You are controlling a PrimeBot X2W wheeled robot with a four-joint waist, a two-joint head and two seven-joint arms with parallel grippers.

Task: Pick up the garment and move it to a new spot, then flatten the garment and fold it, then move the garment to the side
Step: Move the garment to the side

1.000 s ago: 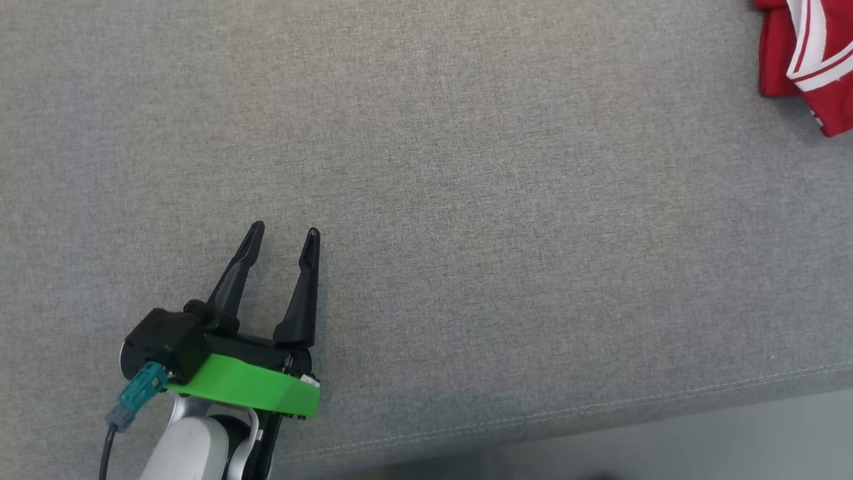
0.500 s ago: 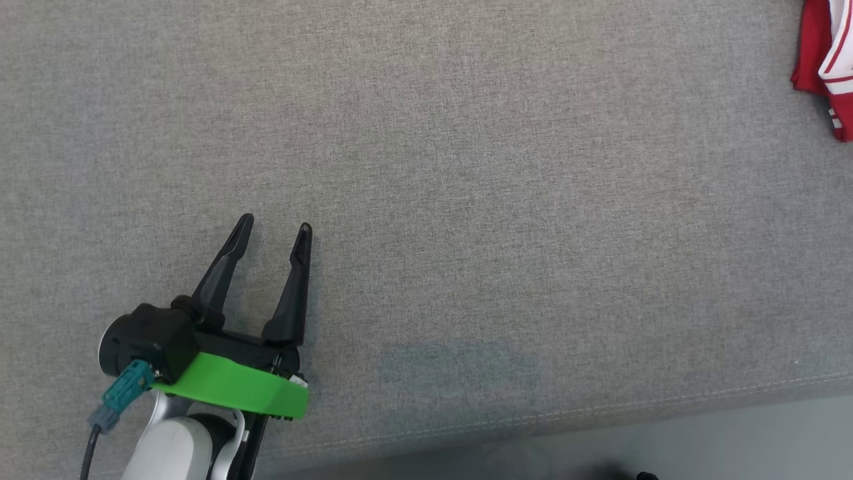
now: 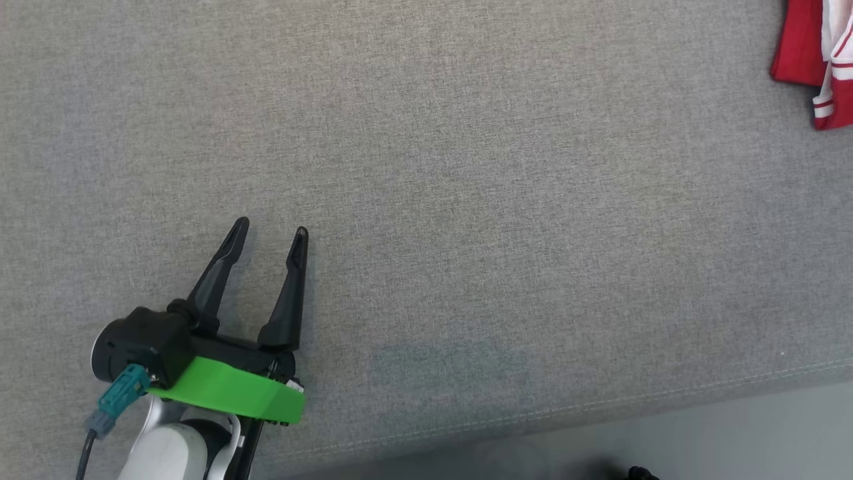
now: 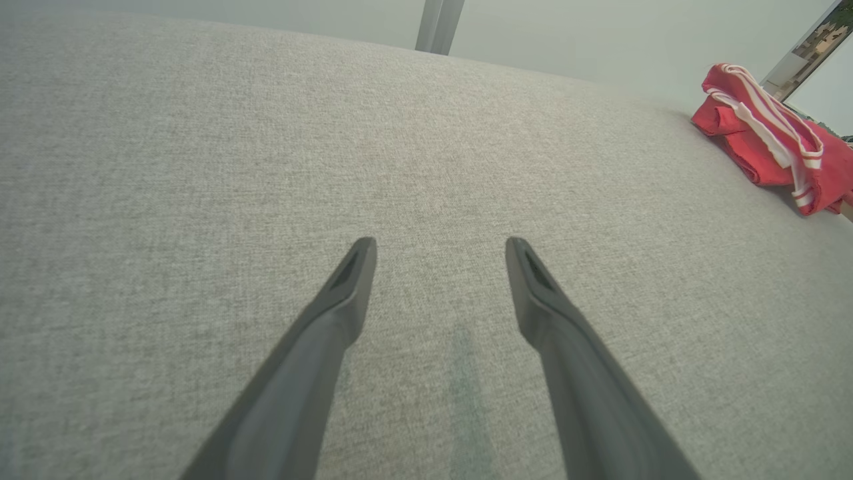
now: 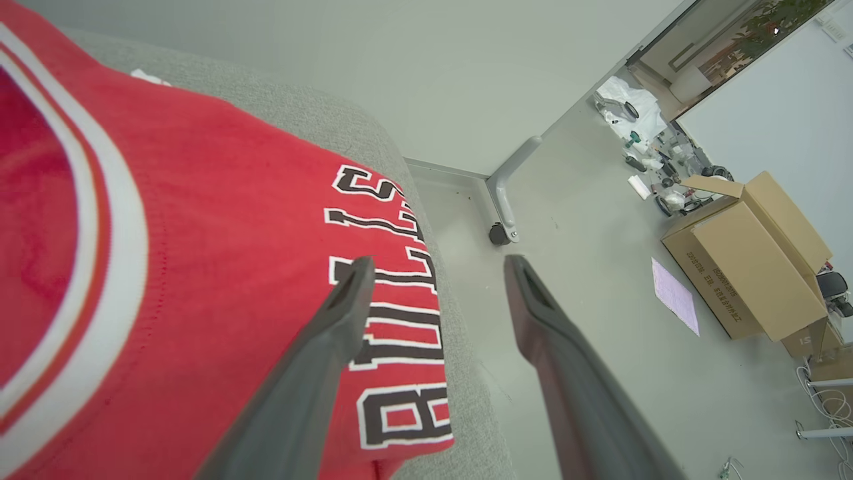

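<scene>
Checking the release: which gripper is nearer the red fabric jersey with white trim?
Right. The right gripper hangs open just over the red fabric jersey; the left gripper is open, far across the grey fabric cushion from it.

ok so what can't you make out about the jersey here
Head view: the red garment is cut off by the top and right edges, so its outline can't be judged.
Left wrist view: its far end runs past the right edge.
Right wrist view: it runs off the left and bottom edges, and one of the right gripper's fingers hides some black lettering.
Same view, cardboard box: print too small to read.
</scene>
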